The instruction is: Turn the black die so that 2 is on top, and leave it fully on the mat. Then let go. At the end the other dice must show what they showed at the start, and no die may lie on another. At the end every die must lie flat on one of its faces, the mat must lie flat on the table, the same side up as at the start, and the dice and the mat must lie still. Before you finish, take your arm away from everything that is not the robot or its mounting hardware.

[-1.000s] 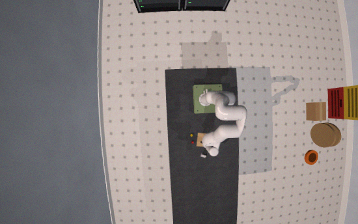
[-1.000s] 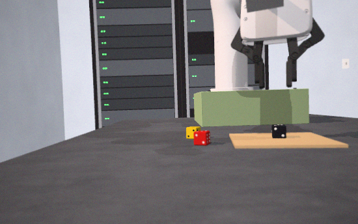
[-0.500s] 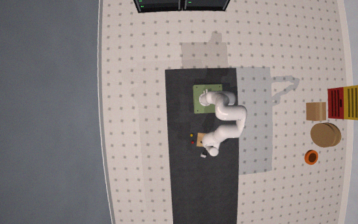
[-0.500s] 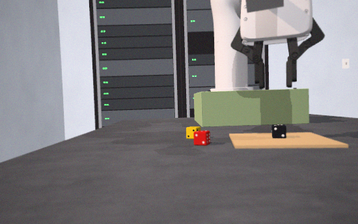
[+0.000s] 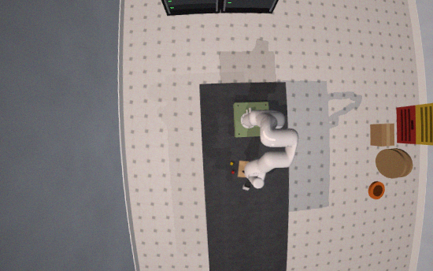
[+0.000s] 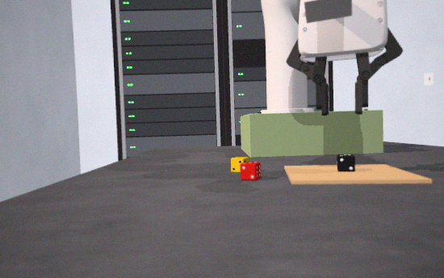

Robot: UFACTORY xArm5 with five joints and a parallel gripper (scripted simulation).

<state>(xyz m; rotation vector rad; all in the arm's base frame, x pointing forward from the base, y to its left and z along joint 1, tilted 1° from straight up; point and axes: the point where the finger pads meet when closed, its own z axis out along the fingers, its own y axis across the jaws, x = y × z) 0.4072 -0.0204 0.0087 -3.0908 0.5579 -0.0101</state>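
Observation:
The black die (image 6: 345, 162) lies flat on the tan mat (image 6: 357, 174), near the mat's middle, in the side view. My gripper (image 6: 341, 113) hangs well above the die, pointing down, with its fingers partly apart and nothing between them. The die's top face cannot be read from here. A red die (image 6: 250, 170) and a yellow die (image 6: 238, 164) lie close together on the dark table left of the mat. In the overhead view the arm covers most of the mat (image 5: 243, 168) and hides the black die; the yellow die (image 5: 231, 163) and red die (image 5: 233, 172) show beside it.
The arm's green base block (image 6: 312, 133) stands just behind the mat. Server racks (image 6: 169, 77) stand behind the table. On the floor to the right are a cardboard box (image 5: 382, 135), a round brown drum (image 5: 394, 162) and an orange bowl (image 5: 376, 190).

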